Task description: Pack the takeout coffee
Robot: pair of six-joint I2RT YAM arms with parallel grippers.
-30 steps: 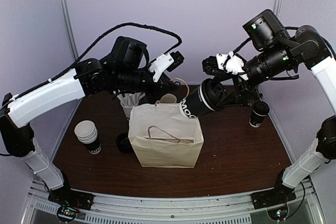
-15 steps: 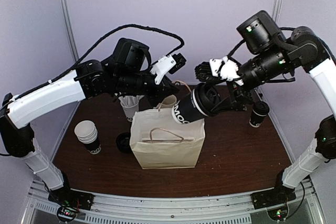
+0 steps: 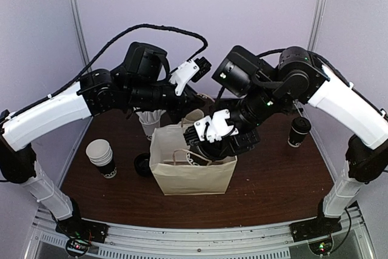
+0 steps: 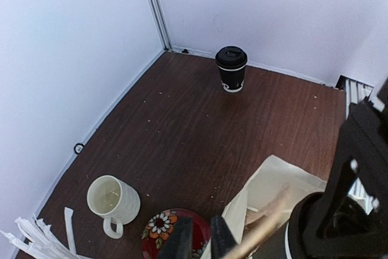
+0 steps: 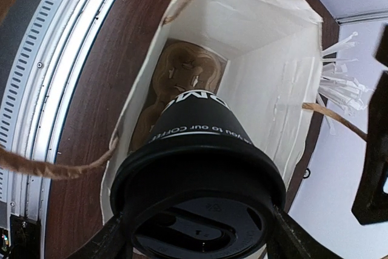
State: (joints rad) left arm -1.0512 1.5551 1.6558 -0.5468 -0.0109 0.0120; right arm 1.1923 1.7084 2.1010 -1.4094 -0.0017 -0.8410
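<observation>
A black paper cup (image 5: 200, 119) with white lettering and a black plastic lid is gripped by the right gripper (image 5: 200, 238), its fingers clasped on either side at the lid end. The cup is held base downward inside the open mouth of the white paper bag (image 3: 188, 177), above its brown floor. A second, matching cup (image 3: 298, 131) is seen standing on the table (image 3: 273, 180) at 3 o'clock of the bag, well apart. The left gripper (image 4: 202, 242) is seen at the bag's far rim, fingers nearly together; whether paper is pinched cannot be told.

Overhead and close wrist views share the bag (image 3: 188, 177).
</observation>
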